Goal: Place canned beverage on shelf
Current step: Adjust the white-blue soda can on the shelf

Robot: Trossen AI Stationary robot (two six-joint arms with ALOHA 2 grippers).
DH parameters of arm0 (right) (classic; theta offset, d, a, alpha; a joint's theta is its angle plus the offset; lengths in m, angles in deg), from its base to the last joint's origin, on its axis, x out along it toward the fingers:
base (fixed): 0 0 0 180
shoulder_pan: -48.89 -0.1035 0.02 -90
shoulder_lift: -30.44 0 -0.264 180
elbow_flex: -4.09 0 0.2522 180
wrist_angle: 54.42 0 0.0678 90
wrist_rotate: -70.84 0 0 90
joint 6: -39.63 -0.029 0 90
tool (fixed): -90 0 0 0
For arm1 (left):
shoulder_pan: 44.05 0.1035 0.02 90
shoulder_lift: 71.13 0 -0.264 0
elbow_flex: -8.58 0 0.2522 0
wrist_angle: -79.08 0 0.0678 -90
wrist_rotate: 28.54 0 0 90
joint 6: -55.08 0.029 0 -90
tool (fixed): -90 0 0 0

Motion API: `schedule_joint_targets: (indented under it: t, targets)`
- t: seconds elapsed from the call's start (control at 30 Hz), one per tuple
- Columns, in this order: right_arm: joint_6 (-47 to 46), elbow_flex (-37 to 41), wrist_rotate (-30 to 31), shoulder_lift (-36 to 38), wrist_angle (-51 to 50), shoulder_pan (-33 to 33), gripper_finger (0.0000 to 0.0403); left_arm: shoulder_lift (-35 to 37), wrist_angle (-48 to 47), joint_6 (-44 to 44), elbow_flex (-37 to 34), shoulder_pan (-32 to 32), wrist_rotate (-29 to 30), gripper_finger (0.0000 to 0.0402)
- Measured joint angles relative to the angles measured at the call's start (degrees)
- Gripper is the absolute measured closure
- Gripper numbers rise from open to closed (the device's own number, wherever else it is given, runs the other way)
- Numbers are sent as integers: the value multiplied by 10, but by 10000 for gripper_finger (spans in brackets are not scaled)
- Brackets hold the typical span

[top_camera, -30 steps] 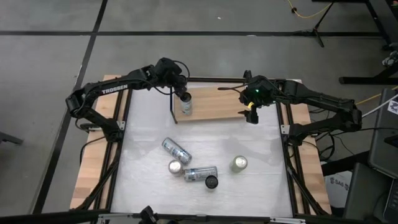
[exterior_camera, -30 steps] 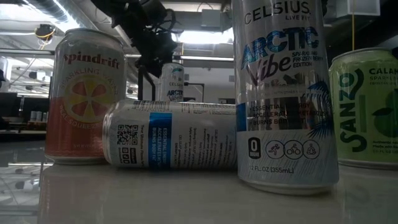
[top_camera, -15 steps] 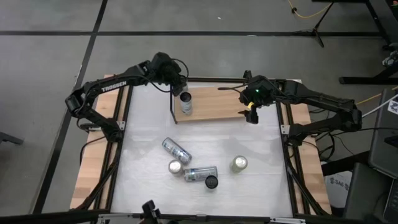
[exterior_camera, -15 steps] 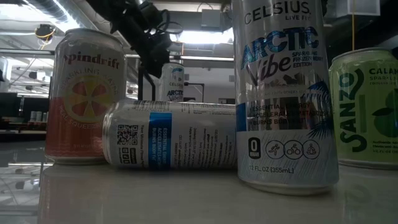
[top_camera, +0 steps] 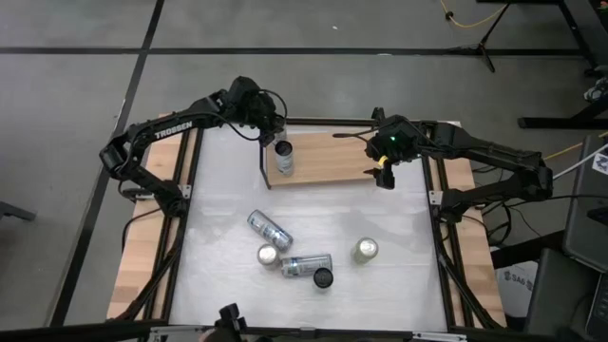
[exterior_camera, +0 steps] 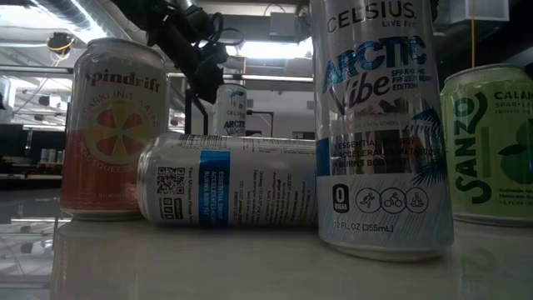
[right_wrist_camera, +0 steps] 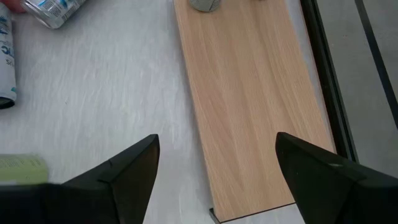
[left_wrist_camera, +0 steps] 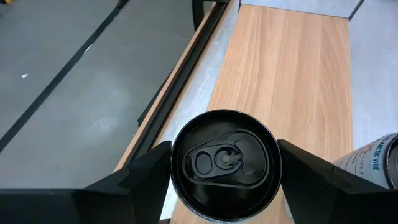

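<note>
At the near side of the white table [top_camera: 228, 218], a group of loose cans sits well apart from the shelf. A tall Celsius Arctic Vibe can [exterior_camera: 383, 125] stands upright closest to the low camera. A silver can [exterior_camera: 229, 179] lies on its side just left of it. An orange Spindrift can [exterior_camera: 112, 125] stands at the left of the group, and a green Sanzo can [exterior_camera: 491, 142] stands at the right. A little farther in, another silver can [top_camera: 269, 228] lies on its side at a slant.

The shelf [top_camera: 332, 157] lies across the far part of the table. It is a light-wood board with a thin black upright at its left end.

The left end effector [top_camera: 270, 131] is over the board's left end. A black-topped beverage can [left_wrist_camera: 224, 165] stands upright on the wood there, inside the end effector's narrow opening. Whether the end effector is gripping the can cannot be told. A second Celsius can [exterior_camera: 231, 108] stands upright on the shelf just beside it.

The right end effector [right_wrist_camera: 217, 146] hangs over the shelf's right end. Its fingers [right_wrist_camera: 134, 165] are spread wide and hold nothing, with bare wood and table below
</note>
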Motion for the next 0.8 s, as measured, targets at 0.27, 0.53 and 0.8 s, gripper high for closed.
schedule_joint_targets:
  t: [0.27, 0.53, 0.8]
  targets:
    - [0, 0, 0, 0, 0, 0, 91, 0, 0, -13, 0, -2, 3, 132]
    - [0, 0, 0, 0, 0, 0, 91, 0, 2, -15, 0, -2, 5, 130]
    - [0, 0, 0, 0, 0, 0, 91, 0, 4, -11, 0, -2, 2, 130]
